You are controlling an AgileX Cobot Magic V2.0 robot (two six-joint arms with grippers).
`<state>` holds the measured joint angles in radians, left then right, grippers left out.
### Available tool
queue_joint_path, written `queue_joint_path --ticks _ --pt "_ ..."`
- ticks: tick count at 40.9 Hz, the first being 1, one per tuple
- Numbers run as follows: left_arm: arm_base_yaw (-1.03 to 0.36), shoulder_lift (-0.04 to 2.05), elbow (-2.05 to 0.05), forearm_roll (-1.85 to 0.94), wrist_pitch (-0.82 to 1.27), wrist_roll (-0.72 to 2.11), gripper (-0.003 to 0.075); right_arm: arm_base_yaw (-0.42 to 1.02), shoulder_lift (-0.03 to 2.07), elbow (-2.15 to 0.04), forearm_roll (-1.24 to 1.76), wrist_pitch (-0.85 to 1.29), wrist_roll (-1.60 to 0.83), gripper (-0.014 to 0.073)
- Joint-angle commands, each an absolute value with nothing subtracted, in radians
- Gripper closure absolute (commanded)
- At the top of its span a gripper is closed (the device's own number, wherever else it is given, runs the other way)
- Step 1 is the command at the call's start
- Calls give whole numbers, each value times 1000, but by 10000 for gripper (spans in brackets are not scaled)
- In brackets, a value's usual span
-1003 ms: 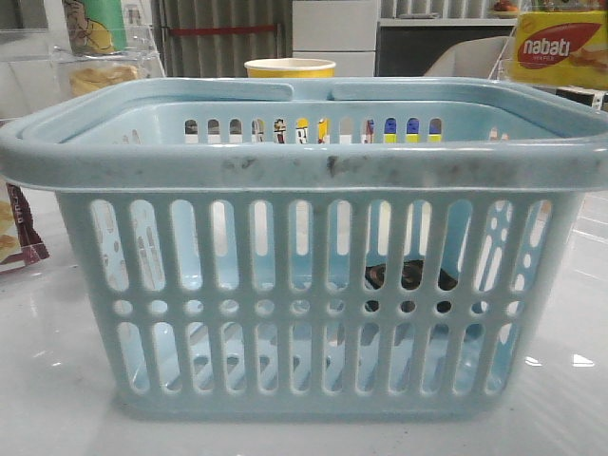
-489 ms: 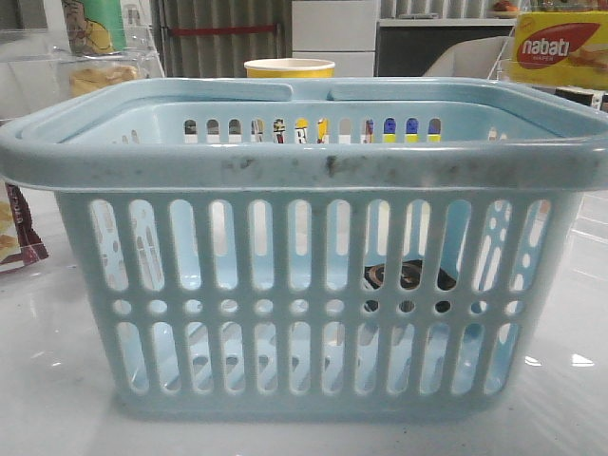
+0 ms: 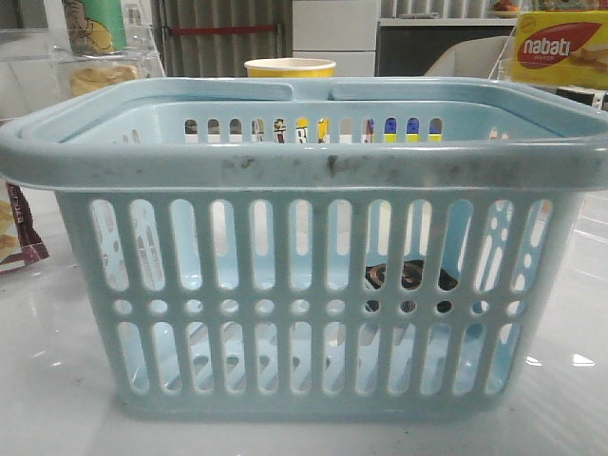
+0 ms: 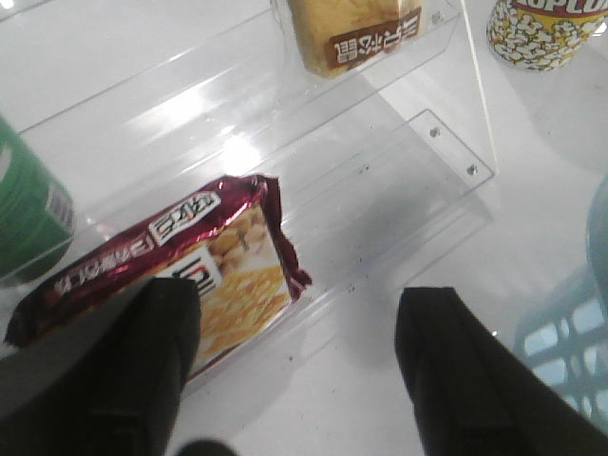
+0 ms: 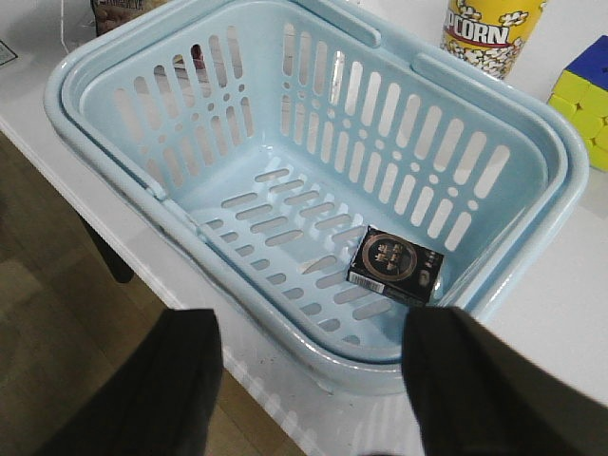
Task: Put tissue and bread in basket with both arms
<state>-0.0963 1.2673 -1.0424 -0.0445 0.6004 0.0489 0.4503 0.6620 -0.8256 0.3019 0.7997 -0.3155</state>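
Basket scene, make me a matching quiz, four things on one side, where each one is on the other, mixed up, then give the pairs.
Things:
1. tissue
2. bread
3. red snack packet
4. popcorn cup

Places:
A. on the clear acrylic shelf
B. on the floor of the basket
C. on the table outside the basket, beside the colour cube
D. at the foot of the clear shelf, near the left gripper

Pairs: 1-B, 2-A, 3-D, 4-C

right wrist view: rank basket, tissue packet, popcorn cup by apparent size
1. basket, fills most of the view
2. popcorn cup, cut off at the frame edge, so unsure against the tissue
3. tissue packet, lying inside the basket
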Motion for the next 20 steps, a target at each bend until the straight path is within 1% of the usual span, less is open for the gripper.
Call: queue_joint_path --ticks 1,10,20 --pt "-96 1344 -1167 -93 529 48 214 450 659 -851 318 734 -327 75" --pt "-96 1572 -1383 -95 529 48 215 450 659 -851 318 734 -327 75" --pt "-96 1743 -1523 -85 479 48 214 450 659 -851 318 734 -327 75"
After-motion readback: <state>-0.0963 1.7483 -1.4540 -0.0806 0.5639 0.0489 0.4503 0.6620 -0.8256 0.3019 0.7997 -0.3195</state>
